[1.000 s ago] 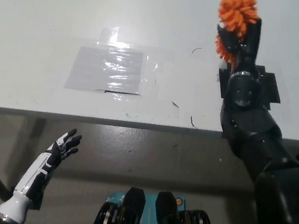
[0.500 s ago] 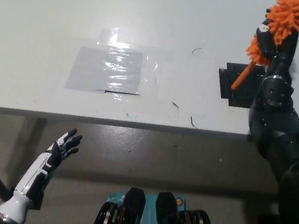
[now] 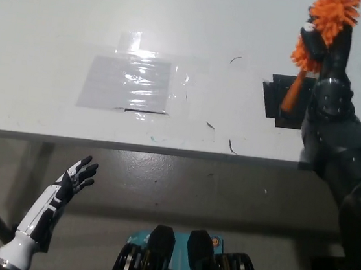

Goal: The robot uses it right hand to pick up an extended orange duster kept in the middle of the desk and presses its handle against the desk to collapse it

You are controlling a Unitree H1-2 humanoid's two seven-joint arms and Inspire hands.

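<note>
A lab test bench: bare white desk (image 3: 65, 4); taped plastic sheet (image 3: 126, 83).

Fluffy orange duster (image 3: 329, 21) above a smooth matt white desk (image 3: 64, 11); glossy, wrinkled clear film (image 3: 127, 83) taped down.

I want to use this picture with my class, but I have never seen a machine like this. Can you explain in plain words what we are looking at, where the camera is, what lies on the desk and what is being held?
The camera sits on a humanoid robot's head and looks steeply down. The robot has two arms with hands. Its black right hand is over the white desk, closed around an orange duster: the fluffy head is on top and the orange handle slants down towards a black patch on the desk. Whether the handle's tip touches the desk is not clear. Its white left hand rests below the desk edge, fingers spread, holding nothing. A clear plastic sheet is taped flat near the desk's middle.
</note>
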